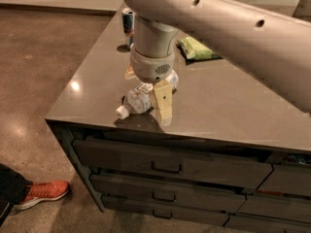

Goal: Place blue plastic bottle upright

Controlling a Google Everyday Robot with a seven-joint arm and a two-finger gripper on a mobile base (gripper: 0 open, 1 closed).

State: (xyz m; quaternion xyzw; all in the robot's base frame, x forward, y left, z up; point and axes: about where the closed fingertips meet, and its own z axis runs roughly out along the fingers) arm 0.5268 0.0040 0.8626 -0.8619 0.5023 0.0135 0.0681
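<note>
The blue plastic bottle (136, 101) is lying on its side on the grey surface (218, 106), a little left of the frame's centre. Its white cap (121, 112) points toward the lower left, close to the front edge. The gripper (148, 96) hangs right over it from the big pale arm (218, 23), with its fingers (163, 101) spread. One tan finger stands in front of the bottle's middle and the other just peeks out behind it, so the bottle sits between them. From here I can't say whether either one is touching it. It looks to me like an empty or nearly empty bottle: light, thin-walled and ribbed, likely to dent under a hard squeeze and to roll or skid on that glossy top. I'd take it across the labelled middle, where the body is widest, and grip only gently. The cap leaves little room before the drop above the drawers (165, 166), so tipping it up toward the frame's centre seems safer. There's plenty of bare surface to the right. The slim drink can (128, 21) at top centre and the green packet (194, 48) beside it are well apart from the bottle. A red shoe (43, 192) shows at lower left on the floor.
</note>
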